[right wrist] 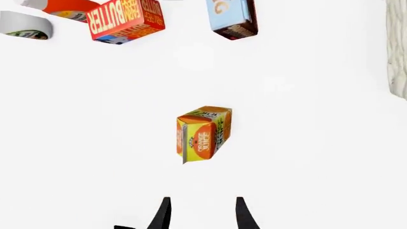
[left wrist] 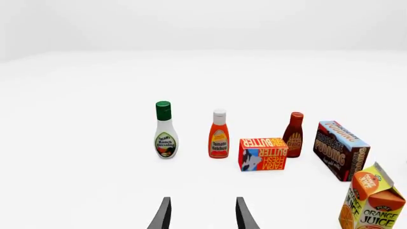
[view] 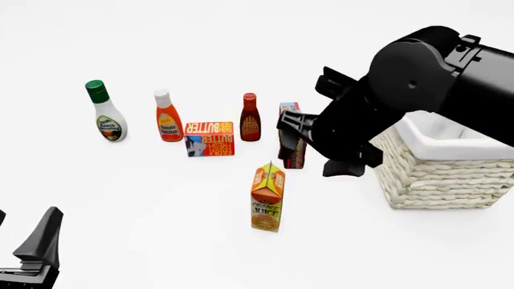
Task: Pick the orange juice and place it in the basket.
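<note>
Your right claw [right wrist: 200, 214], fingers parted and empty, hangs above the upright orange juice [view: 268, 197], lined up for a top-down grab beside the basket [view: 437, 174]; your left claw [left wrist: 200, 214] waits open too.

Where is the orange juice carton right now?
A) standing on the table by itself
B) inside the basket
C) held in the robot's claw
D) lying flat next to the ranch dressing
A: the orange juice stands upright on the table, apart from the basket, and the right gripper hangs open above it without touching.
</note>
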`<state>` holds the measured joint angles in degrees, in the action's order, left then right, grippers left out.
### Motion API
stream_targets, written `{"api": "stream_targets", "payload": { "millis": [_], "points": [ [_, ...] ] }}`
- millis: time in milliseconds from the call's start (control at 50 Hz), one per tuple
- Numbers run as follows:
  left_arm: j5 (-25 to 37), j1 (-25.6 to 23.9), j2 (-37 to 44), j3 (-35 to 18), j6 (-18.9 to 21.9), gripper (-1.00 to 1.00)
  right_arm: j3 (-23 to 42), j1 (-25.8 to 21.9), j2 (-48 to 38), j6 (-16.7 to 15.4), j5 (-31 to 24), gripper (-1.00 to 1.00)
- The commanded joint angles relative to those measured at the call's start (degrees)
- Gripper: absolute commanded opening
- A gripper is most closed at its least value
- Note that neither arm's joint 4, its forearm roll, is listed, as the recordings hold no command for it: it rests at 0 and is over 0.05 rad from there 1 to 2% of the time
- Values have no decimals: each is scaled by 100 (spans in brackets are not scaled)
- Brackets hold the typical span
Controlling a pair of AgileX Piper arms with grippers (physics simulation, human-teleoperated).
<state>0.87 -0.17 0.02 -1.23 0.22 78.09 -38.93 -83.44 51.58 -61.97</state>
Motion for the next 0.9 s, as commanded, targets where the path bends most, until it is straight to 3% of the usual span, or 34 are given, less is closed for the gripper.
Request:
{"api": "stream_targets", "payload": {
  "millis": [20, 180, 220, 320, 360, 520, 540, 580, 900],
  "points": [
    [-5, 7, 2, 6, -2, 100, 475, -199, -300, 148, -496, 100],
    [-6, 7, 2, 6, -1, 100, 695, -352, -473, 318, -672, 100],
    [-5, 7, 2, 6, 0, 100, 854, -195, -628, 159, -782, 100],
    [-6, 6, 2, 6, -2, 100, 894, -122, -799, 104, -789, 100],
    [-6, 6, 2, 6, -3, 100, 929, 89, -975, -132, -792, 100],
    [-5, 5, 2, 6, 0, 100, 1082, 38, -1249, -162, -793, 100],
    [-5, 6, 2, 6, -1, 100, 1111, 98, -1343, -281, -793, 100],
    [-5, 6, 2, 6, -1, 100, 1173, -189, -1317, -14, -793, 100],
    [-7, 5, 2, 6, 0, 100, 1479, -424, -1667, -53, -793, 100]
  ]
}}
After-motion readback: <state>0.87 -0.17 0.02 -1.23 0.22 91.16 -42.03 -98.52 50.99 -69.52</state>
